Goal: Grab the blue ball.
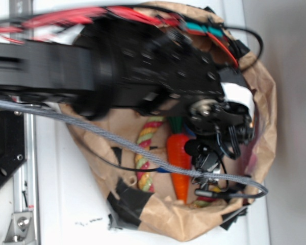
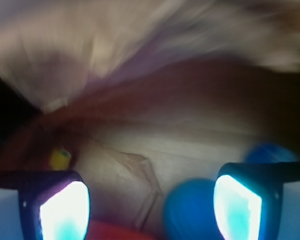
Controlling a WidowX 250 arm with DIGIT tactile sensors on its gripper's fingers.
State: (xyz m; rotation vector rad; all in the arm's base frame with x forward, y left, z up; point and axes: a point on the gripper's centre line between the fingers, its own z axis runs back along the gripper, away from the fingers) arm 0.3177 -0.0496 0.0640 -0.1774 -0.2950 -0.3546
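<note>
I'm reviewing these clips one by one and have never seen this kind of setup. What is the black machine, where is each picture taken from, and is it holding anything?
The black machine is a small robot arm with cables running along it. The exterior view looks down on it from above; it reaches into a crumpled brown paper bag lying on a white table. Inside the bag you can see an orange carrot toy and a striped rope toy.

The wrist view comes from a camera on the arm's hand, looking forward between its two fingers, the dark shapes with bright pads at the bottom corners. They stand apart, so the gripper is open and holds nothing. Between them, nearer the picture's right-hand finger, sits the blue ball. Another blue object lies farther back; it is too blurred to identify.
</note>
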